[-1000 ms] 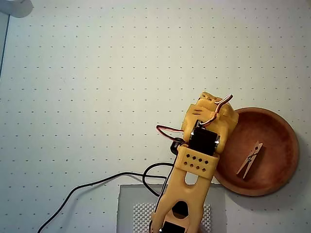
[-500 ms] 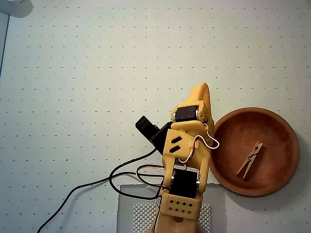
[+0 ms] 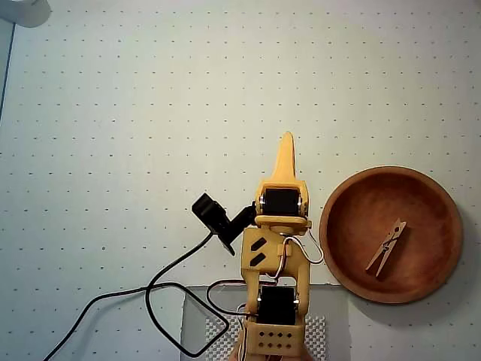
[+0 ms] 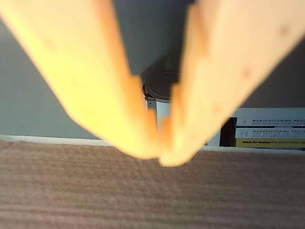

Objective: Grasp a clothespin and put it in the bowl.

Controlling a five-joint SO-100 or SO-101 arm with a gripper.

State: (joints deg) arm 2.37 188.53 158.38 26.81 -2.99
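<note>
Clothespin (image 3: 386, 247) lies flat inside the bowl (image 3: 353, 189), near the centre of the bowl floor, angled, clear of the rim. Bowl sits near the right edge of the tabletop (image 3: 135, 113), toward the near side. By the look of it the placing is done.

Gripper (image 4: 159, 155): wrist view shows both orange fingers meeting at the tips, pinched together on nothing. Overhead, the gripper (image 3: 286, 143) points toward the far edge, just left of the bowl and apart from it.

Step in hand, as I judge it: retreat to rest. To do it well, fold the arm back along its own line over the grey base pad (image 3: 197, 301) at the near edge, and keep the elbow from swinging right into the bowl rim. Watch the black cable (image 3: 154, 282) looped beside the base.

Against a second ago: the arm then leaned right, overlapping the bowl's left rim; now it stands centred and clear. Clothespin and bowl unmoved. Cable loop has shifted.
</note>
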